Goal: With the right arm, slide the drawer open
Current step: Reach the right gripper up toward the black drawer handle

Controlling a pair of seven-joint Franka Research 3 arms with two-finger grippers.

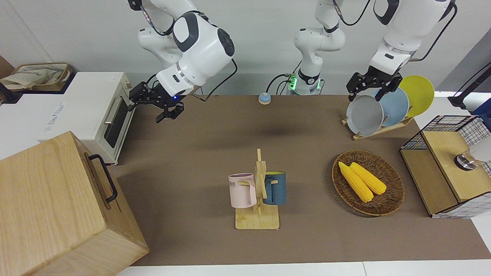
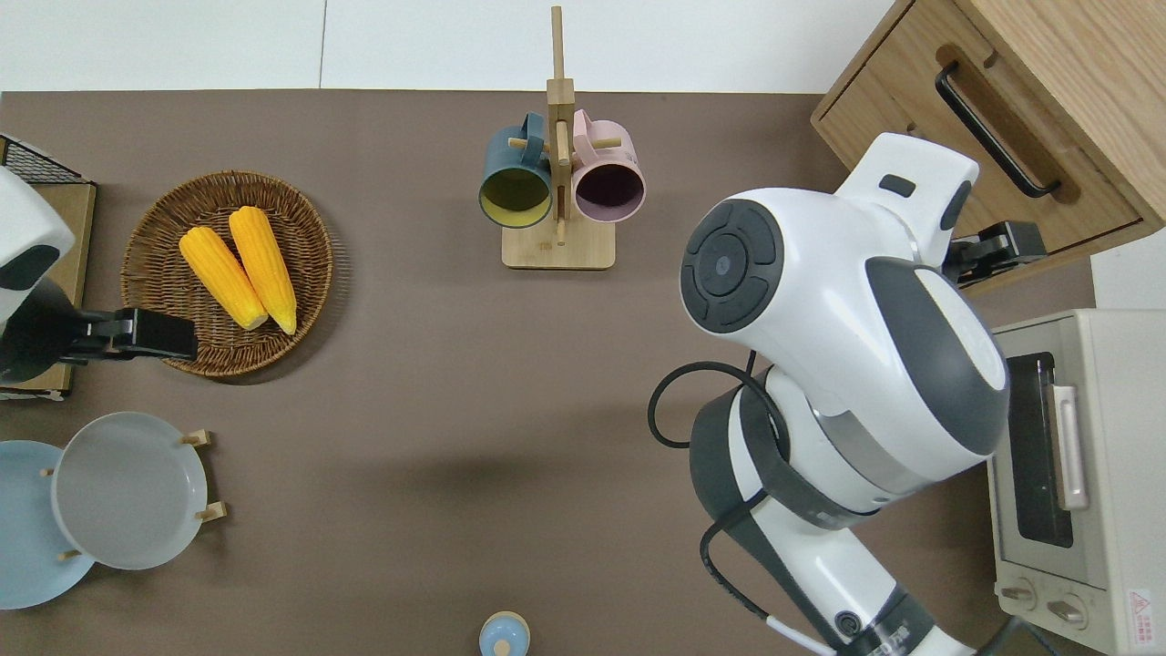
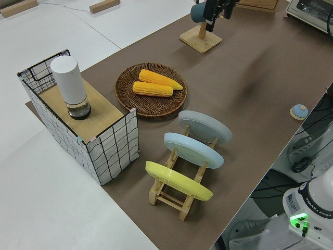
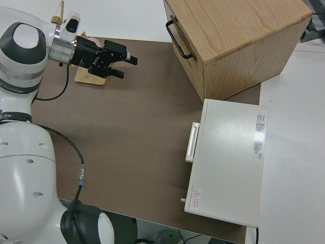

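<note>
The drawer [image 2: 966, 164] sits shut in the big wooden box [image 1: 46, 199] at the right arm's end of the table. A black bar handle [image 2: 988, 128] runs along its front [image 4: 179, 36]. My right gripper [image 1: 169, 114] hangs open and empty over the mat, clear of the box and the toaster oven. It shows in the overhead view [image 2: 1034, 244] and the right side view [image 4: 127, 67], apart from the handle. The left arm is parked, its left gripper [image 1: 366, 94] open.
A white toaster oven [image 1: 96, 111] stands beside the box, nearer to the robots. Mid-table is a mug rack [image 1: 257, 191] with a pink and a blue mug. A basket of corn [image 1: 368, 183], a plate rack [image 1: 378, 111] and a wire-mesh cabinet [image 1: 448, 168] fill the left arm's end.
</note>
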